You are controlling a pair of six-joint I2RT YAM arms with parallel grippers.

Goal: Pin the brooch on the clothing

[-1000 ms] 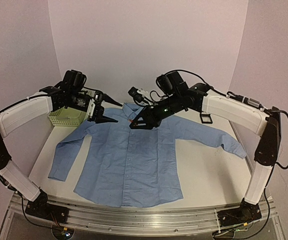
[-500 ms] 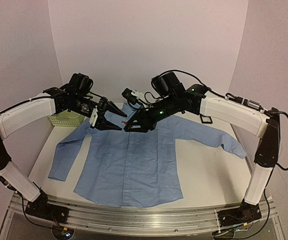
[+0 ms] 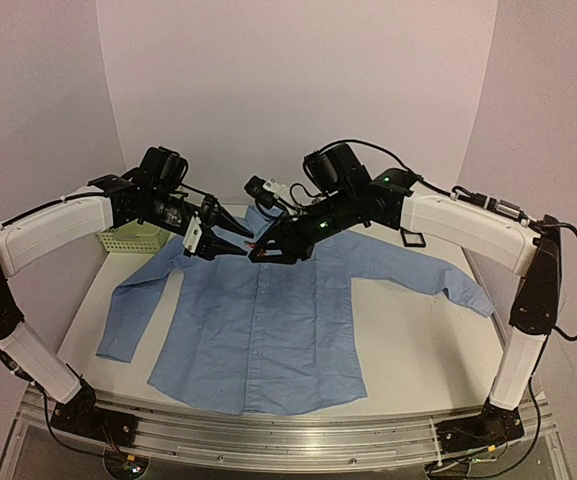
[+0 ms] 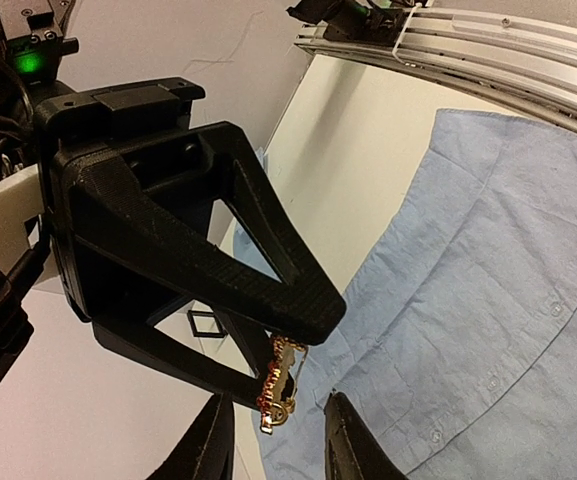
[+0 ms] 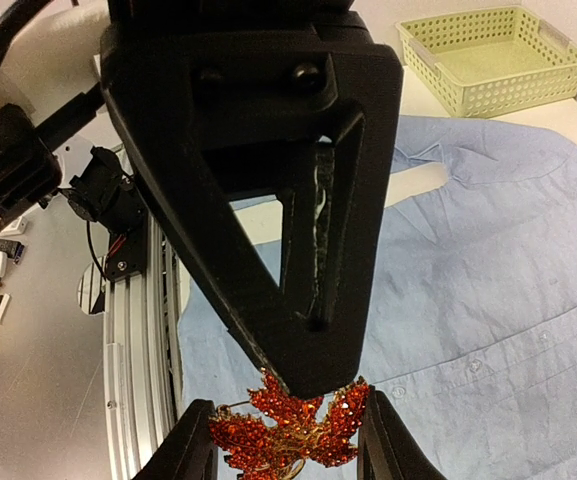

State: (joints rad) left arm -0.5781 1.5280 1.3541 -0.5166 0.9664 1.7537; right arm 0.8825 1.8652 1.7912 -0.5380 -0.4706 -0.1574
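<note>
Top external view: L gripper (image 3: 242,242) and R gripper (image 3: 264,250) are seen tip to tip in the air, above the top of the shirt (image 3: 268,330), just below the collar.
Brooch place: the brooch (image 5: 288,432) is held up off the cloth, btwn the two tips. It is not pinned yet.
R jaws: closed on the brooch. In the R wrist view the red leaf is pinched by its two sides.
L jaws: a gap is seen btwn the L fingers (image 4: 346,442) in the L wrist view, so they are part open. Nothing is gripped by them, as far as can be told.
Which way: from the L jaws the brooch lies straight ahead, just beside the tips. Its low end w/ the gold pin part is lined up w/ the gap.
Long axis: in the L wrist view the brooch is seen from its thin edge, long way up-and-down. The flat face is turned to the R wrist cam.
Nearer arm: R, since the brooch is held by it. L is right next to it.
Step (a guess): the brooch is likely to be gripped by L, then let go by R.
Care needed: the L tips should be put on the thin edge, not the wide face. W/ a small miss the brooch could be knocked loose.
</note>
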